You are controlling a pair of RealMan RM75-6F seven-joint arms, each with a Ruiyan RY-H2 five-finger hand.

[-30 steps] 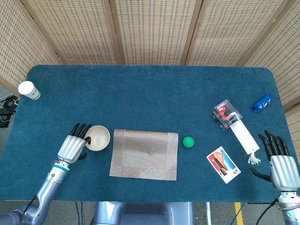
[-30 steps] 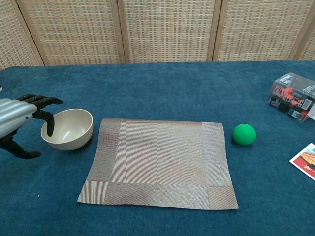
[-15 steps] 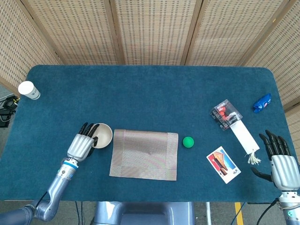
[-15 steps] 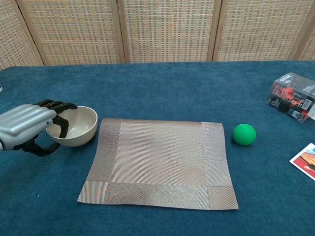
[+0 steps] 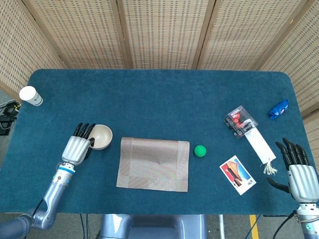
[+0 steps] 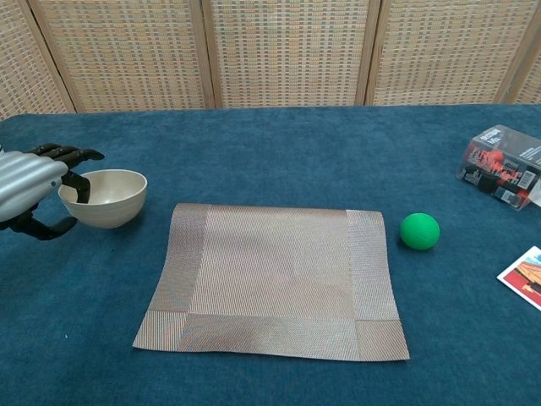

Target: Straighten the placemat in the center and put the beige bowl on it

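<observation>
We hold the beige bowl (image 5: 101, 137) by its rim in our left hand (image 5: 76, 147), one finger hooked inside and thumb outside, at 9 o'clock from the placemat (image 5: 154, 164) and apart from it. The placemat lies flat near the table's (image 5: 159, 94) middle, slightly skewed.

Only the head view shows our right hand (image 5: 300, 175), at 3 o'clock beyond the playing card (image 5: 238, 174), fingers spread and holding nothing. It alone also shows a paper cup (image 5: 31, 95) at 10 o'clock and a blue object (image 5: 278, 109) at 2 o'clock.

Both views show the green ball (image 6: 419, 231) just right of the placemat and a red-and-black packet (image 6: 505, 166).

Blue cloth covers the table; woven panel screens (image 5: 159, 30) stand behind.
</observation>
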